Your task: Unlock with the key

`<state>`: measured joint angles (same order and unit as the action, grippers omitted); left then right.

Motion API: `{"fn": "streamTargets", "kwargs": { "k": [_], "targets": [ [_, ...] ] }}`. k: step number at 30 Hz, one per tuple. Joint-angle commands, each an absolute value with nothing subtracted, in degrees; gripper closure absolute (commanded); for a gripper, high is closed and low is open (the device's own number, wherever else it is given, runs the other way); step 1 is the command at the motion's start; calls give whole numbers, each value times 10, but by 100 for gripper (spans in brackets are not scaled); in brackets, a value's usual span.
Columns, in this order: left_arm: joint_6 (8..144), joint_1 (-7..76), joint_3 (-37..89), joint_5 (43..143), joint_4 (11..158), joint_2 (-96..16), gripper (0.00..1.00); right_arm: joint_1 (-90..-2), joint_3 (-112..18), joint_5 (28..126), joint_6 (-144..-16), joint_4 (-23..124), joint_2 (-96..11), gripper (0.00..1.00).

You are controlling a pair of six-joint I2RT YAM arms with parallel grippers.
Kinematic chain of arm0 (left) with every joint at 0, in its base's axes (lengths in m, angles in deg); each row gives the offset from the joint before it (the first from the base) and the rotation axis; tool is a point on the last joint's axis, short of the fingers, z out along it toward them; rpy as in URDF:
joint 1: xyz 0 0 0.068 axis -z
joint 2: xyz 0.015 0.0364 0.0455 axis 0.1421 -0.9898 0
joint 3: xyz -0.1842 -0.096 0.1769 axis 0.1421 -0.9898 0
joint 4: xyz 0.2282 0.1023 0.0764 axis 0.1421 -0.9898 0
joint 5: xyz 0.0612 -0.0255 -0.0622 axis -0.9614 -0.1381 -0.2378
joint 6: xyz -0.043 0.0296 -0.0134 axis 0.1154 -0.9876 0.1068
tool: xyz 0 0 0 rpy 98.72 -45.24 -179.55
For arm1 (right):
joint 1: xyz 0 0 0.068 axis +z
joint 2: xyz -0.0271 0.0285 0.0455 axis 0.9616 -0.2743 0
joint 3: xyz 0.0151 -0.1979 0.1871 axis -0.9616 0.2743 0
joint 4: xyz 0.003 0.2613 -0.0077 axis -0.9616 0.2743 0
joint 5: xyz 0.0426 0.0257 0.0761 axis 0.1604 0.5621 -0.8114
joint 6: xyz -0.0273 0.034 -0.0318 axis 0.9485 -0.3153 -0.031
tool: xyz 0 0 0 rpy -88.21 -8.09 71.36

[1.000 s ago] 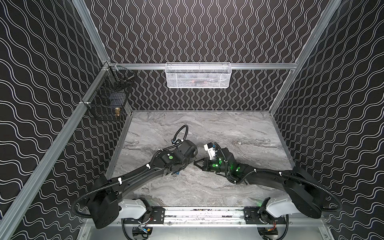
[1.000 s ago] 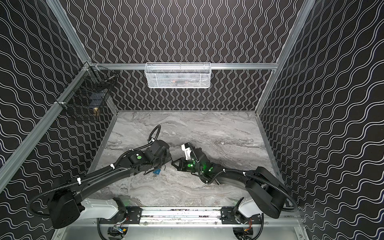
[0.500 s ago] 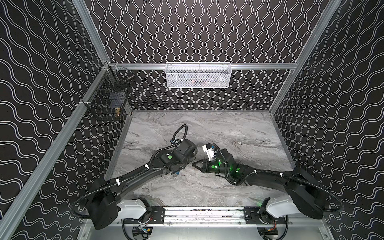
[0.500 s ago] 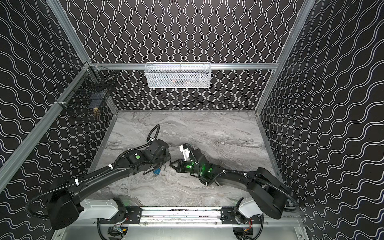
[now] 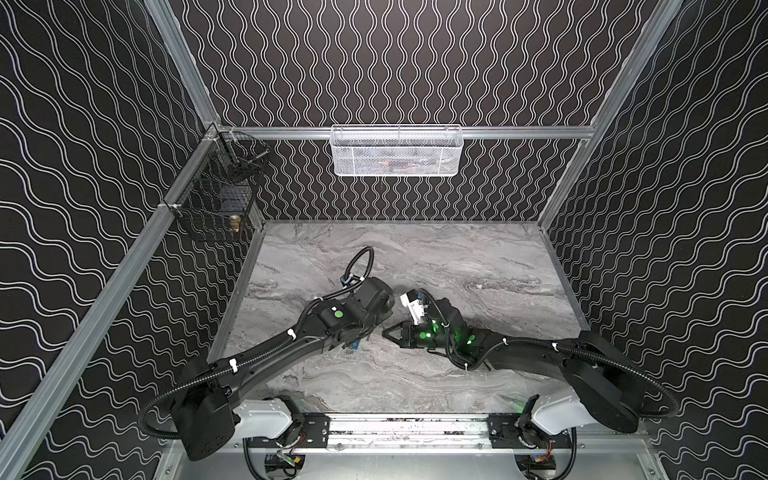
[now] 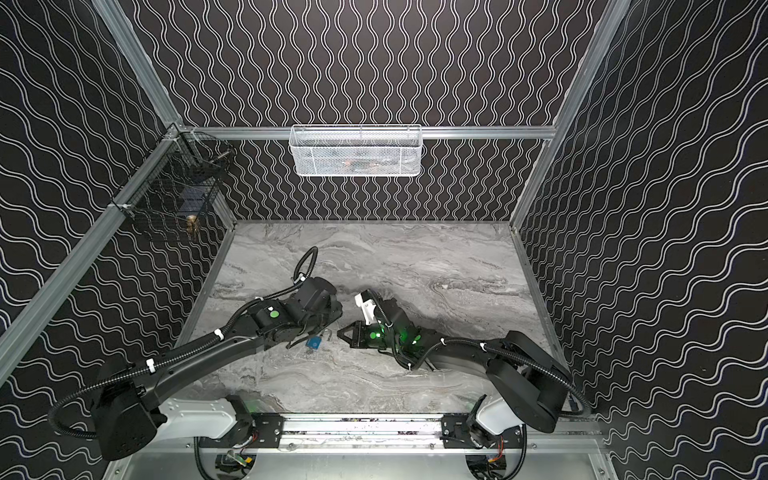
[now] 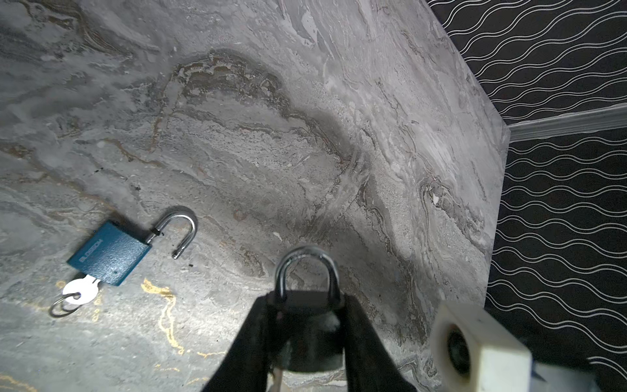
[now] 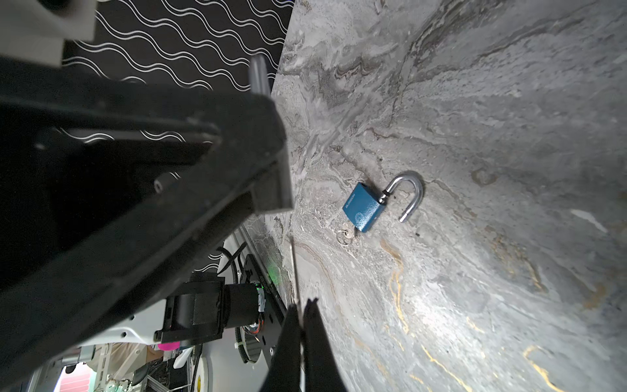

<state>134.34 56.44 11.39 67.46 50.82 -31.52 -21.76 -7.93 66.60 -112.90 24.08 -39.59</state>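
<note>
Roughly midway across the marble tabletop (image 7: 271,135), a little toward its front edge, the two grippers sit close together. The left gripper (image 7: 305,302) is clamped on the body of a black padlock (image 7: 310,327), whose closed shackle points out past the fingers. The right gripper (image 8: 303,305) is pinched tight on a thin key (image 8: 293,268), seen edge-on; whether it touches the black padlock cannot be told. Just beside them, a blue padlock (image 7: 108,253) lies flat with its shackle sprung open, a silver key (image 7: 83,292) in its keyhole and a key ring (image 7: 62,307) attached.
</note>
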Motion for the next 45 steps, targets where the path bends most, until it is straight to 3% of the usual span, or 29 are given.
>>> {"fn": "streamTargets", "kwargs": {
  "k": [1, 45],
  "targets": [
    [1341, 564, 116, 662, 512, -313, 98, -220, -81, 678, -1138, 221, -390, 100],
    [1323, 564, 104, 651, 498, -314, 100, -270, -101, 633, -1123, 256, -365, 100]
  ]
}}
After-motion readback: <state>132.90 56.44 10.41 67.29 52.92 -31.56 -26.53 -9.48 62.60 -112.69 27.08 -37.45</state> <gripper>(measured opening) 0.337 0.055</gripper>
